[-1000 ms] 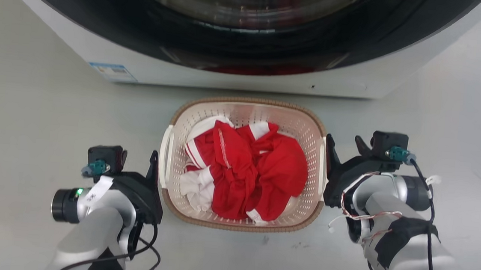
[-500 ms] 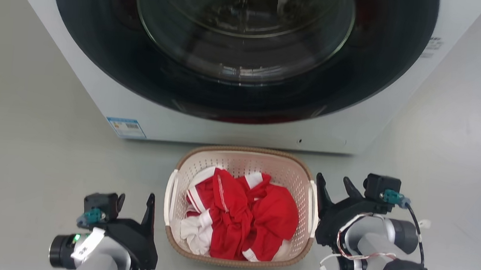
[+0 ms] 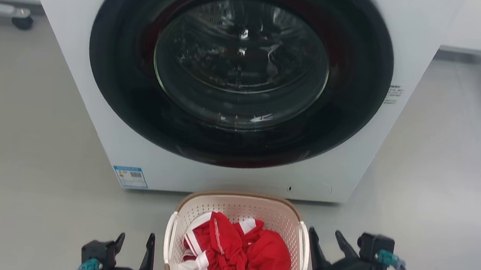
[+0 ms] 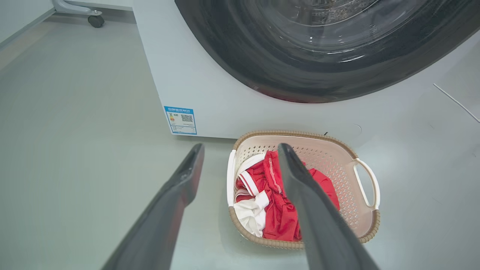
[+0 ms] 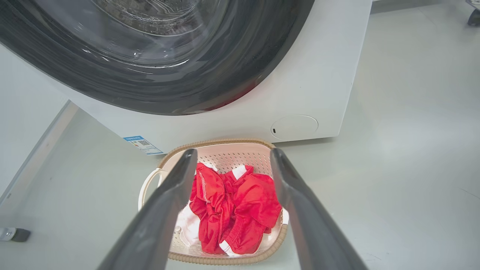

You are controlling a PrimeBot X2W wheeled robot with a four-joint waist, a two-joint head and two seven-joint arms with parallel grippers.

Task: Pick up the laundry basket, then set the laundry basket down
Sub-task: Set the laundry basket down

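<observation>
Both hands gape empty, the left hand (image 3: 135, 249) and right hand (image 3: 324, 244) flanking the laundry basket (image 3: 240, 195) resting on the floor (image 3: 28, 157) between them, ungripped: pick-up either not begun or, possibly, all done.

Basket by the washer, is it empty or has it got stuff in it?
Not empty. The basket sits upright on the floor, holding crumpled red and white clothes.
</observation>
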